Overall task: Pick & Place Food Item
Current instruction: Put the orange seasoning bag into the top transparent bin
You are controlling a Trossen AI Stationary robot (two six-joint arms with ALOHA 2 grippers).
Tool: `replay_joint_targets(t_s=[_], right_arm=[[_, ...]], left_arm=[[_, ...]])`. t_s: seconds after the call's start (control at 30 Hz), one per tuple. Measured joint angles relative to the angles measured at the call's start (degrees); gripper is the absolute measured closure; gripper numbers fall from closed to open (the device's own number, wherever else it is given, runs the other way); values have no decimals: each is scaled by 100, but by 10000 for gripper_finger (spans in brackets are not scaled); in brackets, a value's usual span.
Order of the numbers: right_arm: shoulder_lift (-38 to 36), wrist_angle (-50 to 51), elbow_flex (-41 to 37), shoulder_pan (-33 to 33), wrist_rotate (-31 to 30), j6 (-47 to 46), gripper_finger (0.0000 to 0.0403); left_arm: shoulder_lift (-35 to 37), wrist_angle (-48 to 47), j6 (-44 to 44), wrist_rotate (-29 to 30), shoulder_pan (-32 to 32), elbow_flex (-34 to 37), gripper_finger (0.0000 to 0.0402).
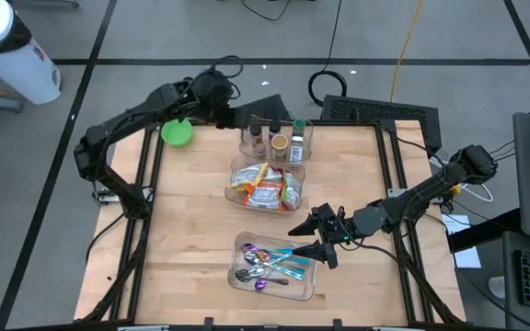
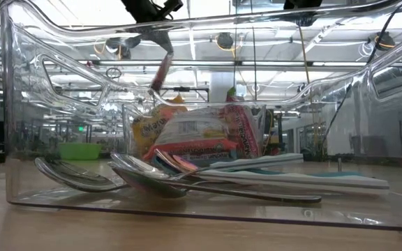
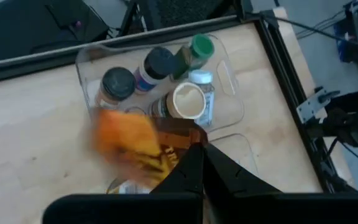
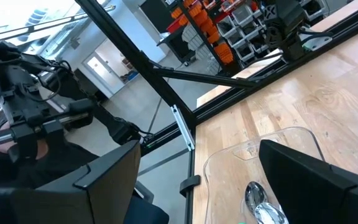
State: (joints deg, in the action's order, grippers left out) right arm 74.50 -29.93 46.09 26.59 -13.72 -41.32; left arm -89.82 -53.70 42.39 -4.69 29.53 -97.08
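Note:
My left gripper [image 3: 197, 152] is shut on an orange and brown snack packet [image 3: 129, 146]. It hovers over the far middle of the table, beside the clear bin of jars [image 1: 276, 140]. In the low view the packet [image 2: 160, 70] dangles edge-on above the clear food bin [image 1: 265, 184], which is full of snack packets. My right gripper [image 1: 313, 236] stands open and level above the right end of the clear spoon bin [image 1: 274, 267]; nothing is between its fingers [image 4: 309, 180]. My left gripper pinches the packet's brown upper end [image 3: 179, 140] between its two shut fingers. The fingers slant down from the table's far left. The packet hangs below them, lifted clear of the bins and the table.
A green bowl [image 1: 177, 131] sits at the table's far left corner. Several spoons [image 2: 187, 178] lie in the near bin. Black frame rails [image 1: 398, 184] run along the table's sides. Bare wood [image 1: 182, 230] lies left of the bins.

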Motion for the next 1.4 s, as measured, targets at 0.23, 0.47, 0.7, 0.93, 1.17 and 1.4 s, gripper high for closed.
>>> replay_joint_targets(t_s=[0.23, 0.47, 0.7, 0.93, 1.17, 1.4], right_arm=[[0, 20, 0, -43, 0, 0, 83], [0, 20, 0, -44, -2, 0, 83], [0, 21, 0, -44, -2, 2, 83], [0, 20, 0, -44, -2, 1, 83], [0, 22, 0, -44, -2, 2, 83], [0, 22, 0, -44, -2, 43, 83]], left_arm=[[-2, 74, -36, -30, 168, 0, 402], [-2, 110, -72, -39, 237, 0, 402], [-242, 202, -123, -114, 228, 4, 402], [-522, 275, -165, -291, 228, 4, 402], [-548, 292, -237, -234, 231, 4, 402], [-562, 176, -329, 0, 237, 4, 402]])
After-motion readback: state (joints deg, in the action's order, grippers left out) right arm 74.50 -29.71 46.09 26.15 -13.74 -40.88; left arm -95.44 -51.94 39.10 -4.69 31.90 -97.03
